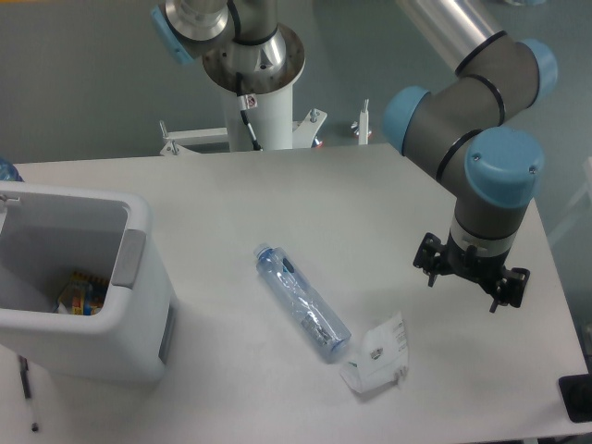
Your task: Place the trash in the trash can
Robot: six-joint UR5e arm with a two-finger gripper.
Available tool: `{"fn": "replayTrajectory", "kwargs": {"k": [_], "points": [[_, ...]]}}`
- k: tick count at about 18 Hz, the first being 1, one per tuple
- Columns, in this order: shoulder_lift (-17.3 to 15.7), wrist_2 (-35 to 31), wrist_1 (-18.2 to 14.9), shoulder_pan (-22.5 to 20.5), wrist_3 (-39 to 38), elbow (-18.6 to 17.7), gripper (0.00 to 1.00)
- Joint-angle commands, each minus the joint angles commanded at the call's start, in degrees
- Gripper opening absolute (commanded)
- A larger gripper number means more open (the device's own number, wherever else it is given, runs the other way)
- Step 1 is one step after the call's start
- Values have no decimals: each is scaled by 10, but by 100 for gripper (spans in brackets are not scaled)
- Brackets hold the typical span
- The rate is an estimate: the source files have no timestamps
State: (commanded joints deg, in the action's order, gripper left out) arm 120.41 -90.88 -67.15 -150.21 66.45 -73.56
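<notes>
The clear crinkled plastic bottle (301, 303) lies on its side mid-table, its blue-capped end pointing up-left. The crumpled white paper wrapper (379, 356) lies on the table just right of the bottle's lower end, close to it. The white trash can (139, 227) stands at the left edge, with a grey side panel and an open top. My gripper (470, 282) hangs below the blue-capped wrist at the right, above the table, up and to the right of the wrapper. Its jaws look spread and hold nothing.
A small yellow-and-red packet (79, 294) lies inside the trash can. The arm's white base column (259, 111) stands at the back edge of the table. A black object (578, 398) sits at the front right corner.
</notes>
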Motion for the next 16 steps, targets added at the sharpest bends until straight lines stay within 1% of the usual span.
{"fn": "replayTrajectory", "kwargs": {"k": [4, 7, 9, 11, 13, 14, 16], "points": [[-3, 0, 1, 2, -4, -6, 100], [-4, 5, 8, 9, -6, -25, 100], [-12, 14, 30, 8, -20, -42, 100], [-18, 36, 69, 8, -47, -70, 100], [-20, 40, 106, 9, -83, -92, 100], [-20, 40, 118, 10, -99, -96, 100], [-15, 40, 120, 15, -111, -97, 100]]}}
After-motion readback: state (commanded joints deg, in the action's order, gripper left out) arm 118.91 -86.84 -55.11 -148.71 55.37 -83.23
